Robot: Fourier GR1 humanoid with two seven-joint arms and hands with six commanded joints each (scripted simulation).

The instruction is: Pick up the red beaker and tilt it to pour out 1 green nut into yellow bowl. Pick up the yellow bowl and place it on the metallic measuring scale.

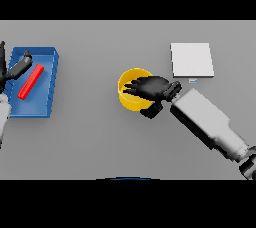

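Observation:
The yellow bowl (129,92) sits on the grey table near the middle. My right hand (155,88) reaches in from the right and lies over the bowl's right half. Its fingers are spread straight across the opening, and its thumb (150,111) is outside the rim at the bowl's near right side. The red beaker (31,81) lies tilted in a blue tray (47,67) at the far left. My left hand (19,68) hovers over the tray's left edge, beside the beaker, with relaxed fingers. The metallic scale (192,59) is a pale square slab behind and to the right of the bowl. No green nut shows.
A small pale mark (192,80) lies on the table just in front of the scale. My right forearm (207,122) crosses the table's right side.

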